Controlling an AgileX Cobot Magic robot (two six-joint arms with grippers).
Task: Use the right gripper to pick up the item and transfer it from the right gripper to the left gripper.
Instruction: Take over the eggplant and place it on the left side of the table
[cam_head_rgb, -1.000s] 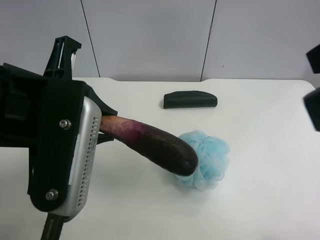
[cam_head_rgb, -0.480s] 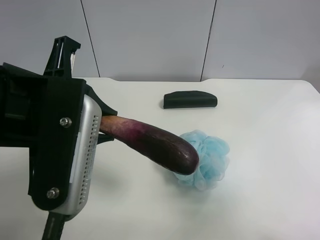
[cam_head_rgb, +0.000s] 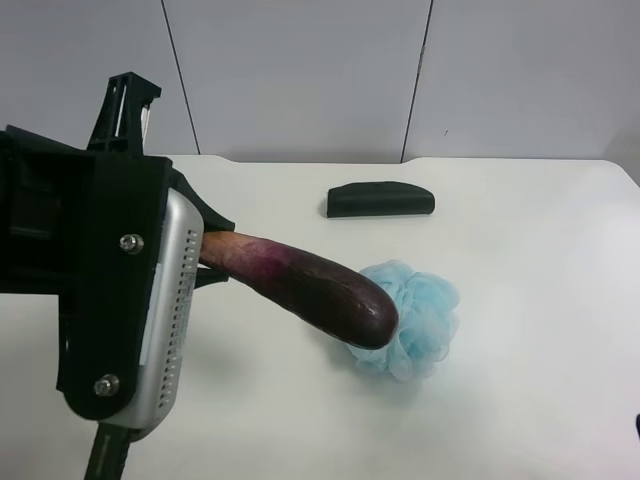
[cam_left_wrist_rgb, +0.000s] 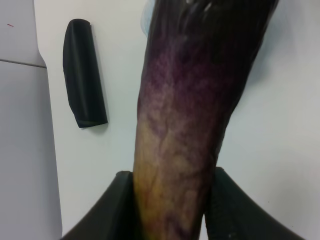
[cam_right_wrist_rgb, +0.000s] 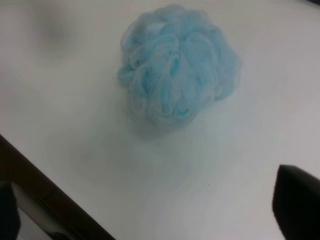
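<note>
The item (cam_head_rgb: 300, 285), an eggplant-like object dark purple at its free end and pale yellow-green at the held end, is held above the table, pointing towards the pouf. My left gripper (cam_head_rgb: 205, 250), with its silver perforated plate (cam_head_rgb: 165, 320), is shut on the pale end. The left wrist view shows the item (cam_left_wrist_rgb: 190, 100) clamped between the two black fingers (cam_left_wrist_rgb: 115, 210). My right gripper (cam_right_wrist_rgb: 150, 210) is open and empty above the table near the pouf; only its dark fingertips (cam_right_wrist_rgb: 297, 200) show at the frame edges.
A fluffy light-blue bath pouf (cam_head_rgb: 415, 320) lies on the white table (cam_head_rgb: 520, 230) under the item's dark end; it also shows in the right wrist view (cam_right_wrist_rgb: 177, 65). A dark green oblong case (cam_head_rgb: 380, 199) lies further back, and shows in the left wrist view (cam_left_wrist_rgb: 82, 80).
The black arm seen at the exterior view's right edge one second ago has left that view. The left gripper and the item have hardly moved.
</note>
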